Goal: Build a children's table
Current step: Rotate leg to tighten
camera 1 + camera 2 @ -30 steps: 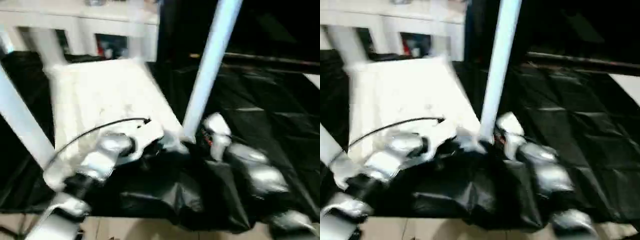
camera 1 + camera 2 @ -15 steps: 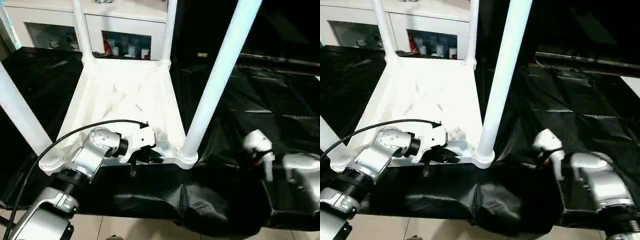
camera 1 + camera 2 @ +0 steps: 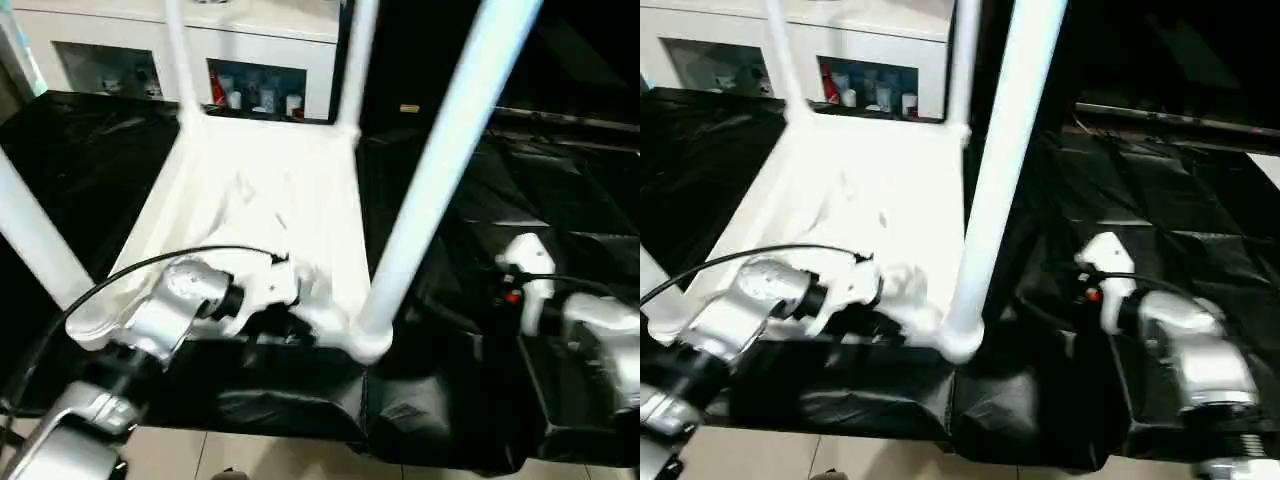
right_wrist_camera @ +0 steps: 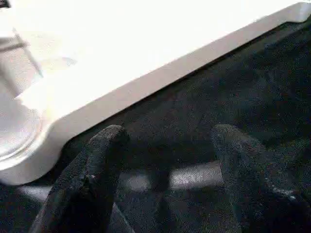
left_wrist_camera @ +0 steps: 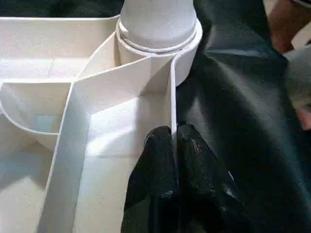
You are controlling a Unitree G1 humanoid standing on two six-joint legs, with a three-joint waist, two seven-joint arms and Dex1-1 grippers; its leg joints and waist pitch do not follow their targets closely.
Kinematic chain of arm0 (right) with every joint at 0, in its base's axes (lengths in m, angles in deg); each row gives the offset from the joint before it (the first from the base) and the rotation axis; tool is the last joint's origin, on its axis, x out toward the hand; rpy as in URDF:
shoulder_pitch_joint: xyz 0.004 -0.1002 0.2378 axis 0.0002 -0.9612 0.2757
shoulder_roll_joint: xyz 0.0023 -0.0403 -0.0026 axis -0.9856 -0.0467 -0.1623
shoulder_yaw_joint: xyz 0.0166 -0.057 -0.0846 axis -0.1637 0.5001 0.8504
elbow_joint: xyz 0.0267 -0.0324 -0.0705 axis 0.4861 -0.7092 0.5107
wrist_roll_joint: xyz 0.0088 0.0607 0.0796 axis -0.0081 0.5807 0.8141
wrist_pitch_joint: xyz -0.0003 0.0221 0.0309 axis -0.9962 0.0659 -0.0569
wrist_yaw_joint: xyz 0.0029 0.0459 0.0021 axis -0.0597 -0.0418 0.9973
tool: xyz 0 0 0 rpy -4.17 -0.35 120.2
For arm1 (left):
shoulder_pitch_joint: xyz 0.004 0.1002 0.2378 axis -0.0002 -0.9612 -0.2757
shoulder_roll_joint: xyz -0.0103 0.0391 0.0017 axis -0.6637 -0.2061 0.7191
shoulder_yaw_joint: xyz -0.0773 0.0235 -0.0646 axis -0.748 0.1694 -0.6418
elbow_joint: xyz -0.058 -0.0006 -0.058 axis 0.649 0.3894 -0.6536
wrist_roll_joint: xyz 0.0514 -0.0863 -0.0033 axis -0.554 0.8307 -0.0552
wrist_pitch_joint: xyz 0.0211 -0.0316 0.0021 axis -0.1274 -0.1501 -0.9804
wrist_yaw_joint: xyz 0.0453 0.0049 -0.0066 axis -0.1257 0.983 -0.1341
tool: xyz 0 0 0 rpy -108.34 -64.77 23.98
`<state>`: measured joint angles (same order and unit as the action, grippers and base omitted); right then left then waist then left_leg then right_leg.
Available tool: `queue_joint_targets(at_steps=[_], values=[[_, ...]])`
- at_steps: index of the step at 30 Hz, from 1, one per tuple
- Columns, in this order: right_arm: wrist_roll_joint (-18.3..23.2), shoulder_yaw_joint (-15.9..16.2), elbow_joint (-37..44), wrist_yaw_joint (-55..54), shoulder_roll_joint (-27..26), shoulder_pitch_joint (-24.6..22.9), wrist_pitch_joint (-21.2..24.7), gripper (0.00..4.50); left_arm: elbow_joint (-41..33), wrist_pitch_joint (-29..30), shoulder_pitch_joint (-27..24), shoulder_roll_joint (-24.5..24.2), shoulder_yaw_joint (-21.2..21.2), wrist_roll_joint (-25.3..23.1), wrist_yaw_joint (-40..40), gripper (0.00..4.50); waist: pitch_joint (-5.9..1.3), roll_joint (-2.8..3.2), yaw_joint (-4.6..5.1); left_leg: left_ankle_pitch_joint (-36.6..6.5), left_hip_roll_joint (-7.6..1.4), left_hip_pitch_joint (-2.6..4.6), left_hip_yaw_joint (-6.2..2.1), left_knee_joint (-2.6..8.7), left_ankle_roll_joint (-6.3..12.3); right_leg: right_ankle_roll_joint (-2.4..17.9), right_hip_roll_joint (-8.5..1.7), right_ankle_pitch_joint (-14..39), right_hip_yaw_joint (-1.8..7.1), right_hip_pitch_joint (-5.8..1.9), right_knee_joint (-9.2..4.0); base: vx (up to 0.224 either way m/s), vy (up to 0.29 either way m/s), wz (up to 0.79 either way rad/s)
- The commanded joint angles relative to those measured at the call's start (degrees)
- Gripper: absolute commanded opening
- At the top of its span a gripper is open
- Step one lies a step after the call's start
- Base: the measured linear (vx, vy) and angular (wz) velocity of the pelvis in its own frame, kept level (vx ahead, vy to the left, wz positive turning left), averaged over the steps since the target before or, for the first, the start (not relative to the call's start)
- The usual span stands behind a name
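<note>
We see the children's table (image 3: 270, 210) lying upside down on a black plastic sheet (image 3: 560, 200), its ribbed underside facing up and all four white legs (image 3: 440, 170) standing in the round corner sockets (image 5: 158, 36). Judging by that, the assembly looks close to done; what remains is probably seating the legs firmly and turning the table over.

Our left gripper (image 5: 172, 141) is pinched shut on the thin side wall of the tabletop, just beside the near corner socket, one finger inside the rim and one outside. Our right gripper (image 4: 165, 145) stands fairly wide with nothing between its fingers (image 4: 97, 165), hovering over the black sheet near the tabletop's outer edge without touching it.

We judge the table to be light, hollow moulded plastic: stiff along the ribs, but the thin rim wall may flex under a hard pinch, and the smooth white surface could slip. The long tapered legs would act as levers, so pulling on one high up risks working it loose from its socket. The safer holds, we think, are the rim next to a socket, where the ribs meet, or a leg close to its base.

Behind the table stands a white cabinet (image 3: 130, 30) with glass doors.
</note>
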<state>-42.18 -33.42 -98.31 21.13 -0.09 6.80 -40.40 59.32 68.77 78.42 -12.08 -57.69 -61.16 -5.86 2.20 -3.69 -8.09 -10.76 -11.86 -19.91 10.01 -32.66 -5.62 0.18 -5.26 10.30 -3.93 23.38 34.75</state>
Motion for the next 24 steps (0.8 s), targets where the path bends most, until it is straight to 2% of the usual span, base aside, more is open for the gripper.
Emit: queue_joint_targets(at_steps=[1, 7, 8, 11, 13, 14, 17, 18, 19, 21, 22, 23, 24], values=[[-0.37, -0.95, -0.22, -2.05, -0.36, 0.85, -0.91, 3.06, -1.68, 0.62, -0.97, -0.13, 2.04, 0.10, -2.42, 0.00, -2.93, 0.35, 0.43, -11.58, -1.32, 0.24, 0.18, 3.69, 1.58, 11.47, -2.64, 10.77, 2.32, -3.00, -3.73, 0.000, 0.000, 0.00], [-0.77, -2.96, -1.06, -9.42, -4.19, 1.90, -1.82, 3.06, -3.27, 0.46, -2.37, -1.12, 0.90, -0.04, 0.02, 0.00, -2.95, 0.31, 0.79, -11.26, -1.19, 0.19, 0.19, 3.73, 0.80, 10.79, -2.56, 11.03, 2.39, -2.96, -3.66, 0.000, 0.000, 0.00], [-0.44, -3.41, -0.76, -10.66, -5.06, 1.91, -1.59, 3.09, -3.59, 0.54, -2.47, -0.74, -0.33, 1.16, 0.76, 0.45, -2.94, 0.35, 0.82, -11.10, -1.19, 0.18, 0.20, 3.74, 0.70, 10.77, -2.54, 10.69, 2.42, -2.92, -3.60, 0.000, 0.000, 0.00], [0.64, -4.14, 0.24, -12.42, -6.64, 1.56, -0.88, 3.09, -5.67, 2.20, -3.06, -0.57, -2.56, 3.70, 1.40, 0.56, -3.03, 0.38, 0.75, -10.96, -1.24, 0.18, 0.21, 3.74, 0.49, 11.16, -2.62, 9.71, 2.44, -2.98, -3.40, 0.000, 0.000, 0.00], [1.47, -4.31, 2.21, -14.09, -8.20, 0.22, -0.20, 3.09, -11.64, 4.97, -4.98, -2.05, -5.25, 6.07, 2.35, 0.73, -3.00, 0.41, 0.84, -11.29, -1.38, 0.14, 0.16, 3.81, 0.28, 11.55, -2.59, 9.13, 2.41, -2.99, -3.30, 0.000, 0.000, 0.00], [1.47, -4.28, 2.33, -14.17, -8.26, 0.12, -0.21, 3.09, -12.00, 5.06, -5.11, -2.16, -5.39, 6.15, 2.44, 0.85, -2.98, 0.38, 0.93, -11.33, -1.37, 0.07, 0.16, 3.81, 0.29, 11.56, -2.54, 8.90, 2.41, -3.02, -3.26, 0.000, 0.000, 0.00], [1.66, -4.20, 5.25, -16.17, -9.48, -1.95, 0.54, 3.09, -19.90, 8.20, -7.49, -3.39, -10.09, 9.09, 5.81, 1.06, -2.77, 0.21, 1.28, -11.90, -1.23, -0.07, 0.16, 3.92, 0.55, 10.65, -2.44, 11.14, 2.40, -3.03, -3.54, 0.000, 0.000, 0.00], [1.67, -4.25, 5.95, -16.56, -9.70, -2.39, 0.82, 3.09, -21.49, 8.86, -7.92, -3.44, -11.37, 9.64, 6.98, 1.18, -2.73, 0.34, 1.56, -12.09, -1.27, -0.10, 0.12, 3.94, 0.36, 10.56, -2.37, 11.46, 2.38, -3.02, -3.51, 0.000, 0.000, 0.00], [1.79, -4.57, 6.99, -17.39, -10.07, -3.10, 1.58, 3.09, -23.47, 9.38, -8.68, -3.02, -13.48, 10.08, 9.60, 1.30, -2.68, 0.97, 1.63, -12.37, -1.24, -0.10, 0.06, 4.00, 0.23, 10.43, -2.34, 11.75, 2.40, -3.00, -3.56, 0.000, 0.000, 0.00], [1.65, -5.27, 8.12, -19.48, -10.59, -3.93, 2.71, 3.09, -25.72, 9.65, -9.84, -1.40, -17.03, 9.42, 15.81, 1.39, -2.59, 0.92, 2.07, -14.11, -1.17, -0.12, 0.08, 4.01, -0.10, 9.92, -2.18, 13.07, 2.32, -2.97, -3.97, 0.000, 0.000, 0.00], [1.26, -6.29, 8.65, -22.44, -11.19, -4.39, 4.02, 3.09, -26.65, 9.52, -11.03, 0.87, -19.79, 8.63, 21.80, 1.41, -2.62, 1.19, 2.13, -14.42, -1.11, -0.09, 0.03, 3.99, -0.25, 9.44, -2.19, 14.30, 2.32, -2.95, -4.01, 0.000, 0.000, 0.00], [0.66, -7.13, 8.78, -25.10, -11.76, -4.49, 4.84, 3.09, -26.35, 8.11, -11.62, 3.13, -21.47, 6.53, 27.73, 1.51, -2.59, 0.71, 2.34, -14.18, -1.05, -0.21, 0.09, 3.91, -0.23, 8.97, -2.12, 14.84, 2.31, -2.95, -4.26, 0.000, 0.000, 0.00], [-0.55, -7.98, 9.21, -28.66, -12.47, -4.71, 5.71, 3.09, -25.93, 4.78, -12.63, 6.40, -23.54, 4.77, 34.58, 1.67, -2.59, 0.70, 2.41, -13.55, -1.06, -0.40, 0.05, 3.76, -0.29, 8.62, -1.95, 14.37, 2.31, -2.96, -4.31, 0.000, 0.000, 0.00]])
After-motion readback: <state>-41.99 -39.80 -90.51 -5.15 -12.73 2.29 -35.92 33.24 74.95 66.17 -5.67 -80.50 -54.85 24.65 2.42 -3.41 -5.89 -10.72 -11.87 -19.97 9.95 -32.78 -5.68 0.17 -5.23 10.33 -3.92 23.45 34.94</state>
